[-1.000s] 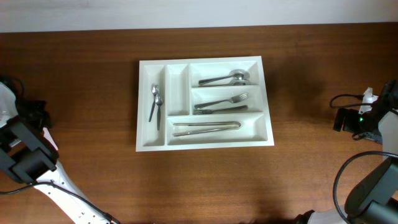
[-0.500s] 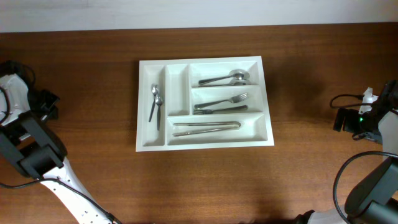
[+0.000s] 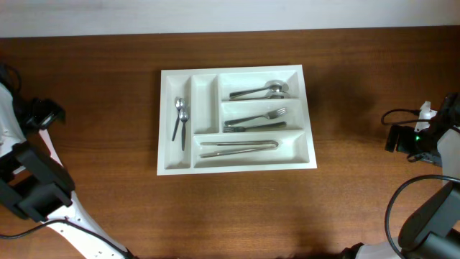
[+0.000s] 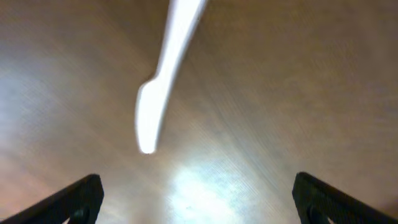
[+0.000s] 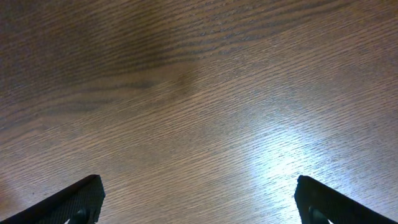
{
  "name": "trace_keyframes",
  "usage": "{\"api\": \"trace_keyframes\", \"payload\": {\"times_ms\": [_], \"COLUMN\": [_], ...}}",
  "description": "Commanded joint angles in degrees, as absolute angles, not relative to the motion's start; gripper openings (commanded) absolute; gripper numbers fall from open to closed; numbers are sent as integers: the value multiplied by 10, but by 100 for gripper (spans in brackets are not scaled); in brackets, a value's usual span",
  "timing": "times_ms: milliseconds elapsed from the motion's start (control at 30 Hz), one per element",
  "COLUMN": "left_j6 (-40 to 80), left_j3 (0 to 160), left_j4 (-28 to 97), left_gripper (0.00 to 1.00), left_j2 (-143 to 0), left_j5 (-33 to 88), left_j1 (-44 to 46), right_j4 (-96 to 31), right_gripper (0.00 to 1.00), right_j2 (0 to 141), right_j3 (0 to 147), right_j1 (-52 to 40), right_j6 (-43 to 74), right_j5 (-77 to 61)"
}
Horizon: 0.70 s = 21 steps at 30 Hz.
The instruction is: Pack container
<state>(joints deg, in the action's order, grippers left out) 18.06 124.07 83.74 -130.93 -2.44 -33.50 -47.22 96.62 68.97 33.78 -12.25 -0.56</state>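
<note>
The container (image 3: 237, 168), a white cutlery tray, lies flat in the middle of the table. Two small spoons (image 3: 180, 119) lie in its leftmost narrow compartment; the narrow one beside it holds nothing. Spoons (image 3: 260, 91), forks (image 3: 255, 119) and tongs (image 3: 238, 147) fill the three long compartments. My left gripper (image 3: 44, 114) is at the table's left edge, far from the tray. In its wrist view, the left gripper (image 4: 198, 205) is open over a white knife on the wood, and the picture is blurred. My right gripper (image 3: 399, 138) is at the right edge. The right gripper (image 5: 198, 202) is open above bare wood.
A blurred white streak (image 4: 163, 74) crosses the left wrist view; it is a knife. Brown wood surrounds the tray on all sides. The pale far edge (image 3: 230, 14) of the table runs along the top of the overhead view.
The left arm has shifted at the table's left edge, its wrist swinging toward the far side. The tray, the cutlery and the right arm have not moved.
</note>
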Motion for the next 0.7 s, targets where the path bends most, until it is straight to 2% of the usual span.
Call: {"api": "trace_keyframes", "payload": {"times_ms": [0, 200, 367, 667], "left_j6": [153, 94, 3, 4], "left_j3": [1246, 1246, 1245, 1239], "left_j4": [837, 825, 803, 767], "left_gripper": [99, 99, 99, 99], "left_j2": [-1303, -1304, -1304, -1304], "left_j5": [-97, -97, -13, 27], "left_j1": [-349, -362, -363, -364], "right_j4": [-471, -471, -471, -471], "right_gripper": [99, 99, 99, 99], "right_j2": [969, 969, 969, 969], "right_j3": [690, 690, 690, 690], "right_j1": [338, 338, 338, 338], "right_j6": [-124, -124, -124, -124], "right_j5": [-11, -11, -11, -11]}}
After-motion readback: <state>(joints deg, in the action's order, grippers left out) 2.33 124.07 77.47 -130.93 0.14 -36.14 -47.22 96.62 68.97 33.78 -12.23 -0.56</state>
